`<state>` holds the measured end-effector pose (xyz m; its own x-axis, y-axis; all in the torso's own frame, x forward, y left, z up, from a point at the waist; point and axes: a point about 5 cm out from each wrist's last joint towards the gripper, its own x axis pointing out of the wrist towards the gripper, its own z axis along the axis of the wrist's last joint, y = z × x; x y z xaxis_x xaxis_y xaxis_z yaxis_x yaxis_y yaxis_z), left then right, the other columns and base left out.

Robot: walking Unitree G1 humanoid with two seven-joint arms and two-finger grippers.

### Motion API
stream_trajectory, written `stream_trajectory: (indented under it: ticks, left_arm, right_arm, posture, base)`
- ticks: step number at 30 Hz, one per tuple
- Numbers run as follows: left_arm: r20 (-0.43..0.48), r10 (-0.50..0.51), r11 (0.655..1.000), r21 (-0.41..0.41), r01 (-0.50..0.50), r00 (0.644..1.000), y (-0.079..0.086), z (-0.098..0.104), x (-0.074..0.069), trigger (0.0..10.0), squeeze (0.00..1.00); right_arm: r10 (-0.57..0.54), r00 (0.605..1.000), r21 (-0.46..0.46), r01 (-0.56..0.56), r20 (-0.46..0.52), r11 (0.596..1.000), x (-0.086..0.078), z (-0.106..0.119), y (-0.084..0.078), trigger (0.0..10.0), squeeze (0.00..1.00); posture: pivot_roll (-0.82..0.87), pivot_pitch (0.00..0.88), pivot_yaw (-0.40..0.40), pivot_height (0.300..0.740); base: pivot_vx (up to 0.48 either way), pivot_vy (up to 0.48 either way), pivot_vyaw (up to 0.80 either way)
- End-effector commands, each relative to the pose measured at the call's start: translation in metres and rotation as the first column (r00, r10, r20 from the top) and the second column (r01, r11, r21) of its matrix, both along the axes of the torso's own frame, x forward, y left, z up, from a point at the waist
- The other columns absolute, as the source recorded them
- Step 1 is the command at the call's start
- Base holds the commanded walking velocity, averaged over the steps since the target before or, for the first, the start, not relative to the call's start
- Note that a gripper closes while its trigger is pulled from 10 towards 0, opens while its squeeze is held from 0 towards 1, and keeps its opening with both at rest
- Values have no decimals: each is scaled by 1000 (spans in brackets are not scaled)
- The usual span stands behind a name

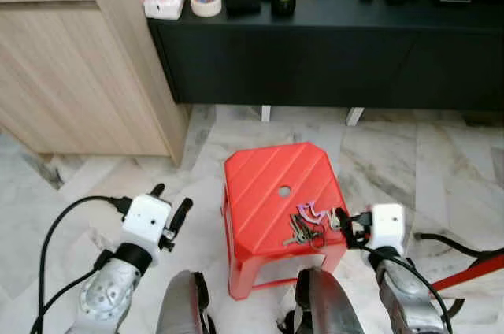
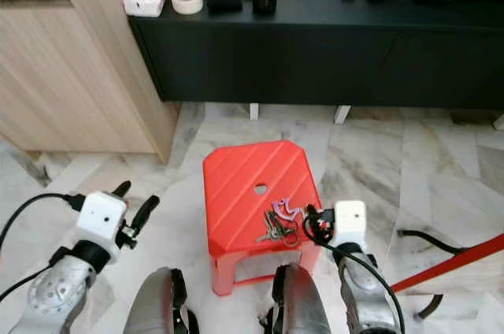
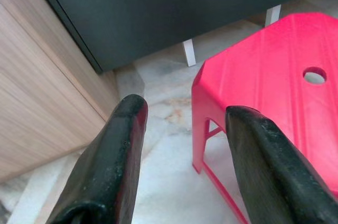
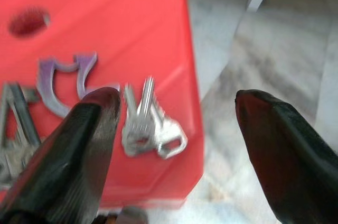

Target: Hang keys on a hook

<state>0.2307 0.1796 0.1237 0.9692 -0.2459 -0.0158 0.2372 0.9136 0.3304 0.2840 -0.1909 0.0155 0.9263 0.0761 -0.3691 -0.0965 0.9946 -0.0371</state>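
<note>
A bunch of silver keys [image 1: 309, 226] with a purple tag lies near the front right corner of a red plastic stool [image 1: 268, 184]. In the right wrist view the keys [image 4: 145, 123] lie just beside one black finger [image 4: 79, 145]. My right gripper [image 1: 346, 225] hovers open at the stool's right edge, a little right of the keys. My left gripper [image 1: 169, 204] stands open over the floor to the left of the stool, with nothing between its fingers [image 3: 105, 166]. I see no hook.
A black cabinet [image 1: 315, 50] stands behind the stool, its top crowded with tape, boxes and small figures. A wooden cupboard [image 1: 71, 66] is at the left. A red bar [image 1: 468, 275] and a black cable lie on the marble floor at the right.
</note>
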Motion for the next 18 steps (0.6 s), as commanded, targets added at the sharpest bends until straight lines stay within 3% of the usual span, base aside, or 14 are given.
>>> stream_trajectory:
  ticks: [1,9,18]
  left_arm:
    - [-17,-1,1000,14,1,1000,-1,-5,-3,10000,0]
    - [-18,2,1000,10,-2,1000,0,-5,-3,10000,0]
    - [-19,4,1000,7,-4,1000,-1,-6,-1,10000,0]
  right_arm:
    - [0,999,-10,-1,-50,1000,-4,-8,-3,10000,0]
    - [9,999,8,-9,-50,1000,7,-2,1,10000,0]
    - [21,986,-28,-26,-167,999,-4,-18,0,10000,0]
  posture:
    - [77,239,-36,607]
    - [78,231,-31,607]
    - [81,222,-30,607]
  base:
    - [0,0,0]
    - [0,0,0]
    - [0,0,0]
